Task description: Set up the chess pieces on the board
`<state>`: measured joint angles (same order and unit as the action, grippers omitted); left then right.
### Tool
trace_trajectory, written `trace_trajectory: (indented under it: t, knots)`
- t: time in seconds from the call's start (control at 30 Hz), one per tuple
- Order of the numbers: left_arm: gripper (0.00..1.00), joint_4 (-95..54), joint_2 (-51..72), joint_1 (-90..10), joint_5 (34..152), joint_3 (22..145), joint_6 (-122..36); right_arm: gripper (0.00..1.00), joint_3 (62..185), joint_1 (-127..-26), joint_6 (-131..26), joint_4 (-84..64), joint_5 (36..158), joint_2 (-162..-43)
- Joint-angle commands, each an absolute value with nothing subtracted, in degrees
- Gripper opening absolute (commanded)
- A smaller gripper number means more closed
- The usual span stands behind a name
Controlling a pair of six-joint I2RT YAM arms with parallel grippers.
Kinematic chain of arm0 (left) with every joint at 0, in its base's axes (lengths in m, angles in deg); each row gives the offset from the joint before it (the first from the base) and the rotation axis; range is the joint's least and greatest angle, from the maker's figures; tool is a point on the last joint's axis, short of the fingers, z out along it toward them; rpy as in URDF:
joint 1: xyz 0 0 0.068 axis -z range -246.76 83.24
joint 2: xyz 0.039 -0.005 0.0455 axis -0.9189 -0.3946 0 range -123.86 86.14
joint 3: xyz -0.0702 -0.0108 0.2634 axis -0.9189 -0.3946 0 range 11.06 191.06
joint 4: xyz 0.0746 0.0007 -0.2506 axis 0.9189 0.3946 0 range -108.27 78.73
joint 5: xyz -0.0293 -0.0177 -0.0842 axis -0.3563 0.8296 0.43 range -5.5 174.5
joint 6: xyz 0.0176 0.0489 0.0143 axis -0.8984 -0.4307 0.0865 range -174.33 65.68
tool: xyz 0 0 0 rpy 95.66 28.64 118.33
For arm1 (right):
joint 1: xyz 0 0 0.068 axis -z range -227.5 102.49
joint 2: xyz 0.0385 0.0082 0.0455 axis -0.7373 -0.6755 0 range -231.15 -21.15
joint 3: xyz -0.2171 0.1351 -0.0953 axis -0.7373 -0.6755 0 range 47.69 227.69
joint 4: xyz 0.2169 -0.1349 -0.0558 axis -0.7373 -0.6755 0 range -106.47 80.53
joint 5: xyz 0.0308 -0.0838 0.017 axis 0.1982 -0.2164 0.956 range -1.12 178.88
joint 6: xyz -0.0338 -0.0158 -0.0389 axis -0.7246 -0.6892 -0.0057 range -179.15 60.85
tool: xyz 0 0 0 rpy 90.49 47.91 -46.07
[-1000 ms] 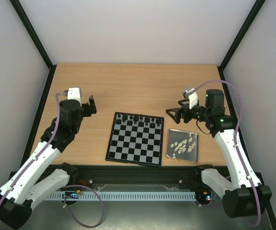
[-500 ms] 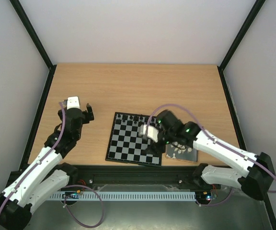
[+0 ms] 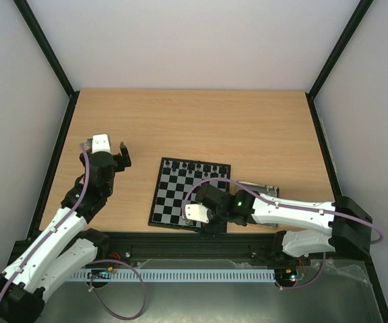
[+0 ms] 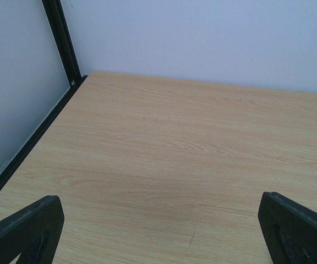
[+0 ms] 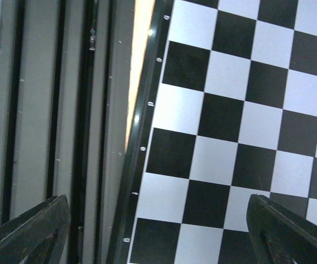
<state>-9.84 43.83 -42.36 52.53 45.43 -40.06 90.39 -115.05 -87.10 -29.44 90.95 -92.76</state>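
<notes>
The board (image 3: 179, 195) lies at the table's near middle, with tiny black figures (image 3: 192, 165) on its far rows. No cream-white chess pieces show in any view. My right gripper (image 3: 211, 223) hangs low over the board's near right corner, open and empty. In the right wrist view its gripper (image 5: 156, 220) is spread wide over the board's (image 5: 230, 110) near edge squares and black border. My left gripper (image 3: 122, 153) is open and empty over bare wood, left of the board. The left wrist view (image 4: 161, 220) shows bare table, walls and a black frame post.
A shiny metal tray (image 3: 269, 188) right of the board is almost wholly covered by my right arm. A black and grey rail (image 5: 48, 110) runs along the table's near edge just past the board. Black frame posts stand at the table's sides.
My right arm has swung from above the tray's far side down and left across the board to its near edge. My left arm has drawn slightly left.
</notes>
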Motion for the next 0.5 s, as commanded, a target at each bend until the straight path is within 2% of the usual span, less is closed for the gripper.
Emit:
trace_trajectory:
  t: [0.0, 0.23, 0.47]
  knots:
    - [1.00, -11.2, 43.6, -42.7, 51.9, 44.8, -40.4, 0.89, 88.9, -115.4, -86.0, -27.1, 88.7, -94.4]
    - [0.99, -11.4, 43.5, -42.7, 52.3, 44.6, -40.5, 0.89, 87.9, -116.1, -86.9, -26.6, 93.0, -96.9]
    - [0.99, -11.0, 44.3, -42.7, 52.6, 44.5, -40.3, 0.88, 87.6, -116.6, -86.3, -23.6, 88.2, -101.6]
